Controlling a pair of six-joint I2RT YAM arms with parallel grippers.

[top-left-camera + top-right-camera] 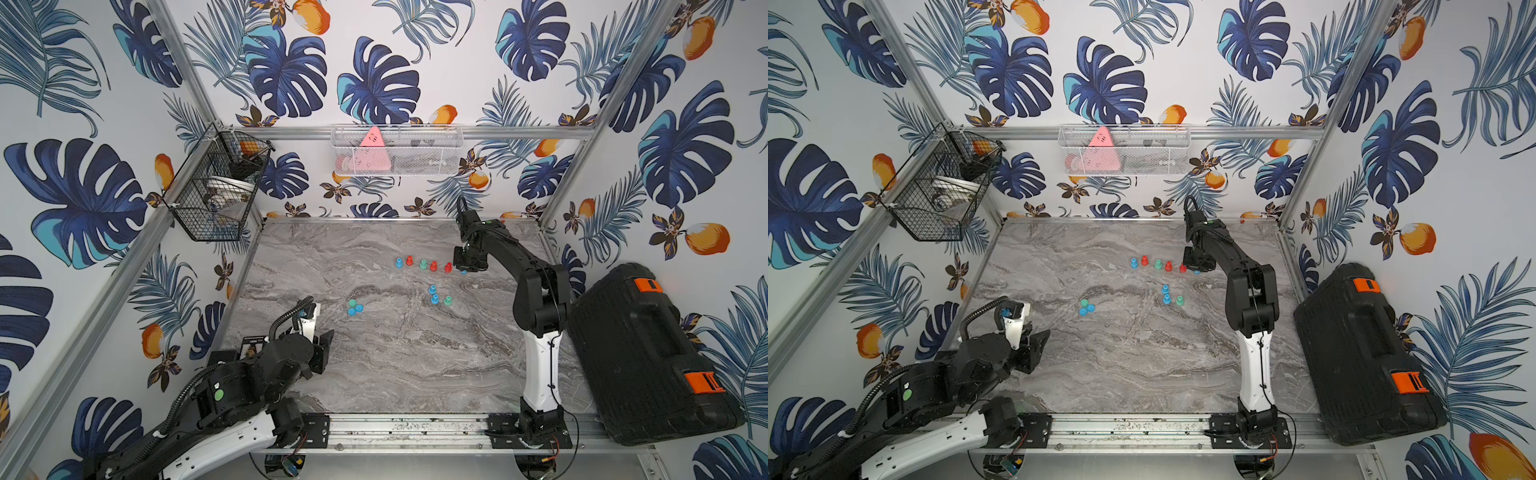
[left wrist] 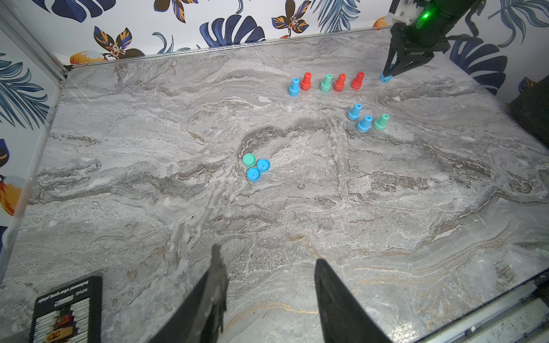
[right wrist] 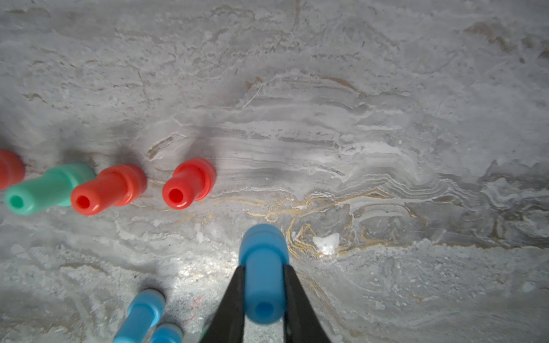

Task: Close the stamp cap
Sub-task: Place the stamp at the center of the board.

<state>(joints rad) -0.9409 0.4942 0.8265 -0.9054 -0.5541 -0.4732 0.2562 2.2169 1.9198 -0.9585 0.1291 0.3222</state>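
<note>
Beside the left tool (image 2: 267,255), on its outer side, a black printed card (image 2: 66,308) lies flat on the grey marbled counter (image 2: 148,208). That tool hangs well above the counter's near corner, its two dark jaws parted with bare stone between them and nothing in its grasp.

Well ahead of the left tool and off toward the right tool (image 2: 387,72), three loose lids lie touching one another. They are a round green plastic cap (image 2: 249,159) and two round blue plastic caps (image 2: 263,164), each lying flat on the counter, well apart from every stamp.

Closer to the right tool, a row of five small plastic stamps (image 2: 326,83) stands upright with narrow necks up, in the order blue, red, green, red, red. On the side of that row toward the arms' bases, a group of three stamps (image 2: 364,123), two blue and one green, stands close together and apart from the row.

Just past the end red stamp (image 3: 190,182) of the row, the right tool points downward with its jaws pressed against the neck of a blue plastic stamp (image 3: 263,282). The stamp is pinched upright, its wider end down at the counter. Whether that end touches the stone cannot be told, nor whether a cap sits on it.

Beyond the right arm, off the counter's edge, a black hard plastic case (image 1: 648,353) with orange latches leans by the wall.
</note>
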